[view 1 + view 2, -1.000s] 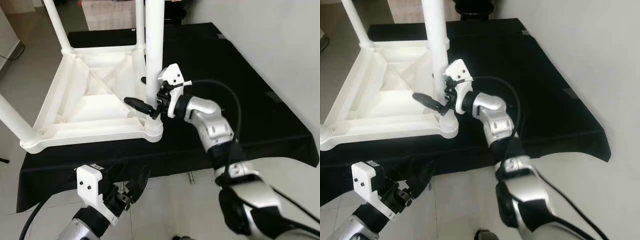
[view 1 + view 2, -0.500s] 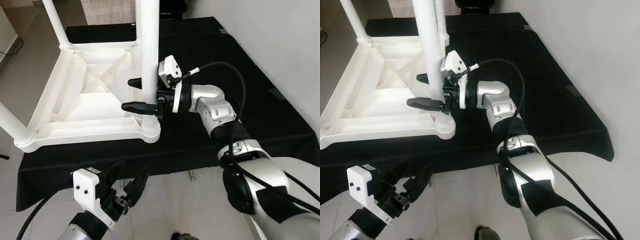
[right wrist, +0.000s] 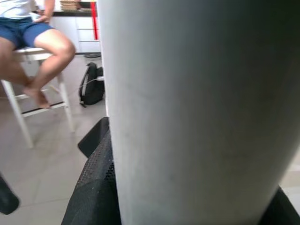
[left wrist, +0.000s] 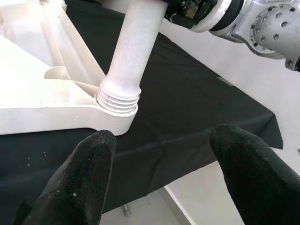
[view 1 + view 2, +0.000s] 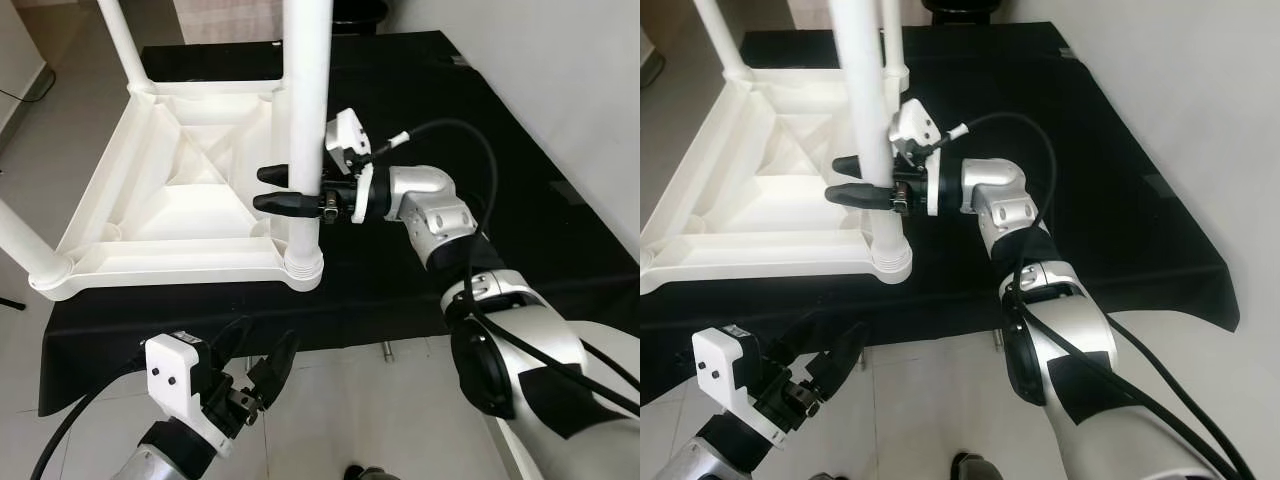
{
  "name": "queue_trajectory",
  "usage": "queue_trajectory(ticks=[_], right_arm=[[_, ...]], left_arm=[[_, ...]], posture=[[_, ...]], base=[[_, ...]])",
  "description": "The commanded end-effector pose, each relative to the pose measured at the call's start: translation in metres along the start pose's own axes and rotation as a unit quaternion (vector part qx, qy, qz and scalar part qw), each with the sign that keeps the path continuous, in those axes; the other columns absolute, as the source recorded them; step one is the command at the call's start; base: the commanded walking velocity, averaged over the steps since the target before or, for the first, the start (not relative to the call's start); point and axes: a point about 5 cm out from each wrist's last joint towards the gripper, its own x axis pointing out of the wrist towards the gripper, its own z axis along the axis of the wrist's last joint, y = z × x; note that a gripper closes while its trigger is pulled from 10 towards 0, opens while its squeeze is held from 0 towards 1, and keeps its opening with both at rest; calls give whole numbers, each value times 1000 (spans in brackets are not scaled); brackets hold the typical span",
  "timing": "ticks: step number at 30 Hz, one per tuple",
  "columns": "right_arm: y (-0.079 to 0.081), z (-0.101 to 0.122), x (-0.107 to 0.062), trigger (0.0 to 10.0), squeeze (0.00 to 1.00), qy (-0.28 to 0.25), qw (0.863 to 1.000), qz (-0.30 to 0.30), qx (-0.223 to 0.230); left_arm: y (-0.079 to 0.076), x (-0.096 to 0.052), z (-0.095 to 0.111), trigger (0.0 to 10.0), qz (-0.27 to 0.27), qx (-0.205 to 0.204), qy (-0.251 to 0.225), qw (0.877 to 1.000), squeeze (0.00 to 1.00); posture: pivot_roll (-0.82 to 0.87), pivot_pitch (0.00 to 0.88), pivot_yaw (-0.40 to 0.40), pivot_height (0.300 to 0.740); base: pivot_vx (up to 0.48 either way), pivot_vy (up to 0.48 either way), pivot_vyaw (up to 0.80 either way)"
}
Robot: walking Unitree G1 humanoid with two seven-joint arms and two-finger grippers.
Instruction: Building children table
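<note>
A white plastic children's table (image 5: 180,190) lies upside down on a black-covered table, its legs pointing up. The near-right leg (image 5: 305,100) stands in its threaded corner socket (image 4: 118,101). My right gripper (image 5: 262,189) reaches in from the right, a little above the socket. It is shut on this leg with one black finger on each side. In the right wrist view the leg (image 3: 187,93) is very close. My left gripper (image 5: 262,340) hangs low in front of the table's near edge, open and holding nothing, with the socket beyond its fingers (image 4: 84,178).
Two more white legs rise at the far left (image 5: 120,40) and near left (image 5: 25,245) corners. The black cloth (image 5: 420,290) extends to the right of the white table. Pale floor tiles lie below. A person (image 3: 37,42) sits on a white stool beside a black bag (image 3: 91,84).
My right gripper has turned about the leg and risen slightly from just above the socket. Its fingers now lie level on either side. The left gripper has barely moved.
</note>
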Motion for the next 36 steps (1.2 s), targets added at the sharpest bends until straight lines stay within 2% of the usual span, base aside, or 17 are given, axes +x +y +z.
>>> queue_trajectory(ticks=[1,4,5,6,8,9,10,11,17,18,20,21,24,25,31,32,36], right_arm=[[1,-18,-8,0,0,46,998,-35,-8],[3,-34,-12,0,0,66,994,-91,17],[9,-56,-16,0,0,111,976,-182,35],[20,-75,-30,0,0,155,930,-332,30],[20,-75,-30,0,0,155,930,-332,30],[34,-84,-38,0,0,170,889,-424,40],[34,-84,-38,0,0,170,889,-424,40],[42,-88,-43,0,0,172,863,-473,52],[23,-81,-27,0,0,128,864,-482,69],[18,-76,-23,2000,0,121,869,-475,60],[18,-76,-23,2000,0,121,869,-475,60],[15,-73,-22,10000,0,113,870,-476,54],[12,-66,-14,10000,0,75,893,-440,57],[13,-61,-11,10000,1000,50,905,-419,64],[20,-42,-7,10000,1000,-2,959,-279,52],[18,-43,-9,10000,0,13,964,-263,38],[17,-44,-11,10000,0,22,967,-254,28]], left_arm=[[0,-2,-3,10000,1,-1,9,1000,0],[0,-1,-3,10000,0,-1,8,1000,0],[0,-1,-2,10000,-1,-1,7,1000,0],[1,-1,-2,10000,-1,-2,7,1000,0],[1,-1,-2,10000,-1,-2,7,1000,0],[2,0,-2,10000,-3,-1,6,1000,0],[2,0,-2,10000,-3,-1,6,1000,0],[3,1,-3,10000,-4,-1,7,1000,0],[5,5,-6,10000,-6,1,7,1000,0],[6,5,-5,10000,-5,2,6,1000,0],[6,5,-5,10000,-5,2,6,1000,0],[6,6,-5,10000,-3,4,4,1000,0],[6,7,-5,10000,-1,6,1,1000,0],[7,7,-4,10000,-1,6,1,1000,0],[5,9,-5,10000,-6,3,1,1000,0],[5,9,-5,10000,-6,3,0,1000,0],[5,8,-5,10000,-6,3,0,1000,0]], posture=[[79,196,-45,740],[77,196,-51,740],[76,197,-56,740],[64,197,-51,740],[64,197,-51,740],[67,194,-43,740],[67,194,-43,740],[56,182,-31,740],[64,153,-40,740],[67,147,-45,740],[67,147,-45,740],[66,145,-47,740],[67,140,-46,740],[64,140,-42,740],[72,141,-46,740],[76,143,-50,740],[77,144,-50,740]], base=[[0,0,0],[0,0,0],[0,0,0],[0,0,0],[0,0,0],[0,0,0],[0,0,0],[0,0,0],[0,0,0],[0,0,0],[0,0,0],[0,0,0],[0,0,0],[0,0,0],[0,0,0],[0,0,0],[0,0,0]])
